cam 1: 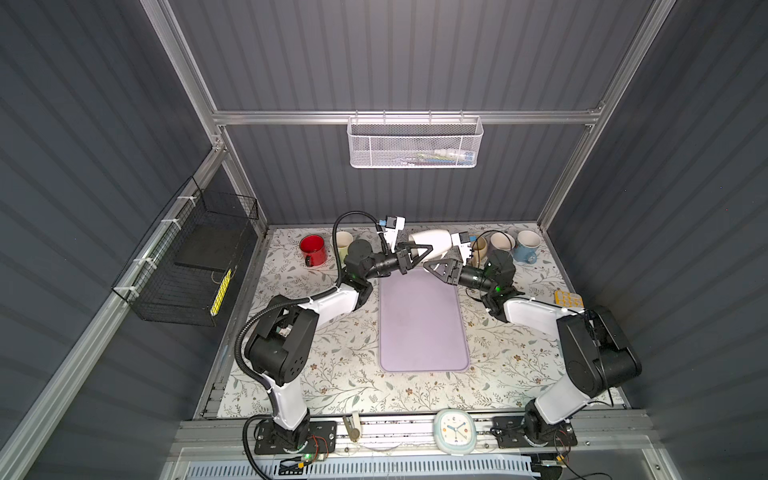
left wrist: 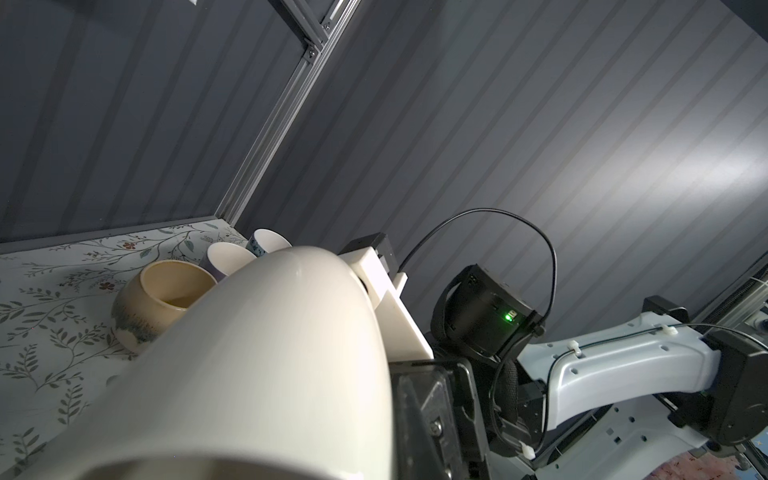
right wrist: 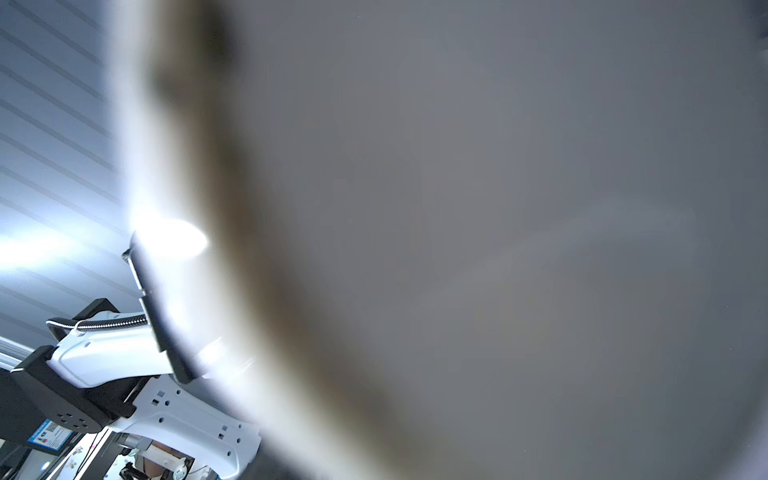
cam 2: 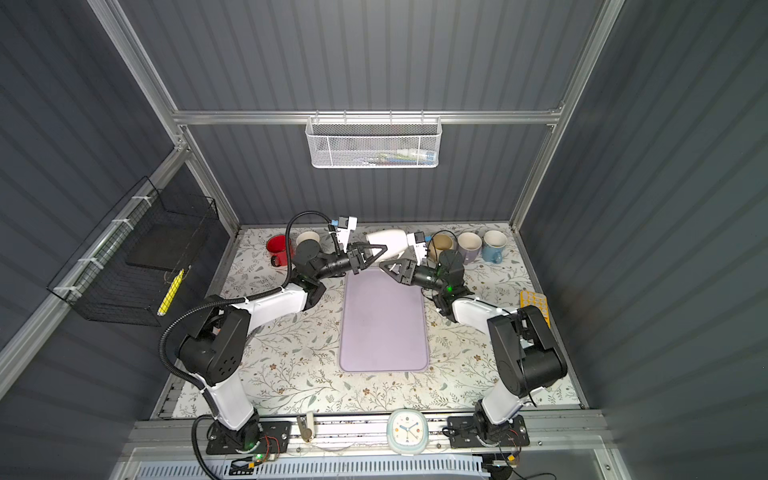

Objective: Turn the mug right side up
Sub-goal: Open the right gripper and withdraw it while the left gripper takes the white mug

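Beyond the far-left corner of the purple mat (cam 1: 422,324) a red cup (cam 1: 312,248) stands upright. The left arm rises from its base on the near-left side of the mat, folds at the elbow and runs its forearm toward the mat's far end, wrist level. There the left gripper (cam 1: 424,250) points rightward with its jaws clamped on the white mug (cam 1: 434,240). The mug hangs on its side in the air over the mat's far edge, its rim nearest the left wrist camera. The right arm mirrors that pose from the mat's right. The right gripper (cam 1: 431,266) sits close against the mug; whether its jaws are apart cannot be told. Beyond the mat's far-right corner stands a blue cup (cam 1: 527,246).
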